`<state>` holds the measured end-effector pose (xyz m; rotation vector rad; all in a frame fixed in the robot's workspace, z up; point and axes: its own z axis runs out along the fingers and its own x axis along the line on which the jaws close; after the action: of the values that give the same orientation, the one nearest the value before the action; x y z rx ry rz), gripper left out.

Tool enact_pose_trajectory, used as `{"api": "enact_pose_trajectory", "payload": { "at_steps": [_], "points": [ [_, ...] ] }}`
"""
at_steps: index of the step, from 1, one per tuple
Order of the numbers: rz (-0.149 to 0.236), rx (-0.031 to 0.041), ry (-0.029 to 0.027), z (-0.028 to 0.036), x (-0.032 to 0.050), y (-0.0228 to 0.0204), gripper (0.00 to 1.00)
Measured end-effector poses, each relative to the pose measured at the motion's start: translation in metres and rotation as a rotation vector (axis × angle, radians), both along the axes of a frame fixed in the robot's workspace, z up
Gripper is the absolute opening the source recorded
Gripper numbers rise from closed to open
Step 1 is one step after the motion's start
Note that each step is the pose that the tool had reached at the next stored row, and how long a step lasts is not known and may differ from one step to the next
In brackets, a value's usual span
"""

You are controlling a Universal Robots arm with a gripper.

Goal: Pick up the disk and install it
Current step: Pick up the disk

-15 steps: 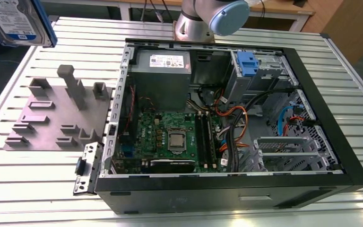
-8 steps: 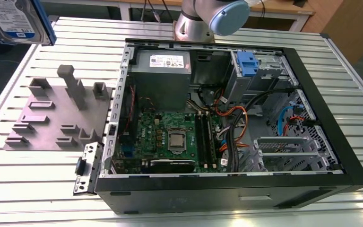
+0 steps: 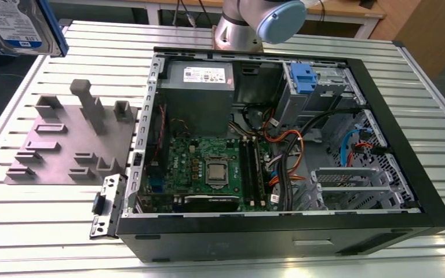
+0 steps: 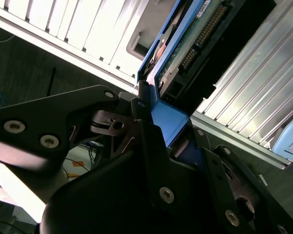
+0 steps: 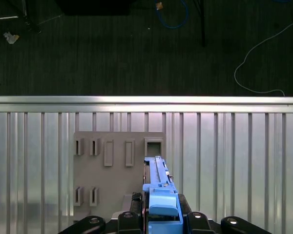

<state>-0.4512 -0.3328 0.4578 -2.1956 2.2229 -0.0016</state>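
The disk [image 3: 18,26] is off the desk [image 3: 37,231], its blue frame clamped in the gripper [image 5: 158,222]. It hangs over the grey fixture block [image 3: 68,139], at 10 o'clock from the open computer case [image 3: 284,145].

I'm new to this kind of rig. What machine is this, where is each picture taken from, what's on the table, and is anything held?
This is one robot arm with a gripper. The exterior view comes from a camera off the arm: it sees a slatted metal table carrying an open computer case and, on the exterior view's left, a grey slotted fixture block. Both wrist views come from cameras riding on the arm. They show the gripper shut on the disk, a hard drive in a blue carrier frame, held above the table. The disk is not yet in the case.
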Motion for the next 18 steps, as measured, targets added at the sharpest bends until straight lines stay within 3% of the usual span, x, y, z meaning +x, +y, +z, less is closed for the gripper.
{"api": "enact_pose_trajectory", "payload": {
  "at_steps": [7, 14, 18],
  "points": [
    [0.000, -0.0001, 0.0002, 0.0014, -0.0001, -0.0003, 0.36],
    [0.000, 0.0000, -0.0002, 0.0207, 0.0000, -0.0003, 0.36],
    [0.000, -0.0004, -0.0009, 0.0237, 0.0000, -0.0003, 0.36]
  ]
}}
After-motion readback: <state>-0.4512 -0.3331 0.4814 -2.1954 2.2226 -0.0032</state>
